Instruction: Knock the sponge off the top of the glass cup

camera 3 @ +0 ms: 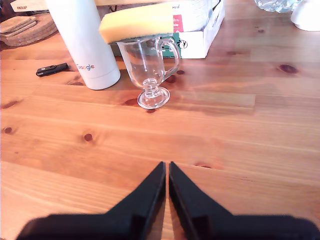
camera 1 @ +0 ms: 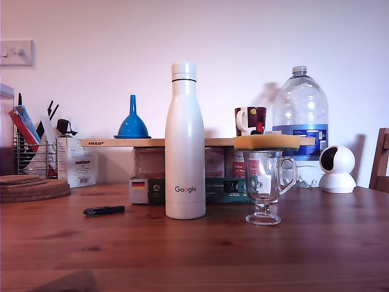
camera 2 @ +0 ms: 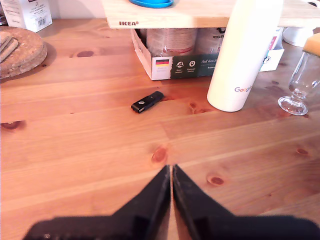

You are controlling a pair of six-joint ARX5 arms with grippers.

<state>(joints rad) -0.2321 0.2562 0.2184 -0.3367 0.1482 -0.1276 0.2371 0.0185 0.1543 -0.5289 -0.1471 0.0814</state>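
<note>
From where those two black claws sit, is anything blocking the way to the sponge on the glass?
For my second gripper, nothing visible: only bare table lies before the glass cup and the sponge. For my first gripper, the white bottle stands partly in the way.

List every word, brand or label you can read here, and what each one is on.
"Google": on the white bottle.
"IKEA": on the edge of the wooden board.
The print on the cardboard box under the board, the water bottle's label and the white carton is too small or blurred to read.
</note>
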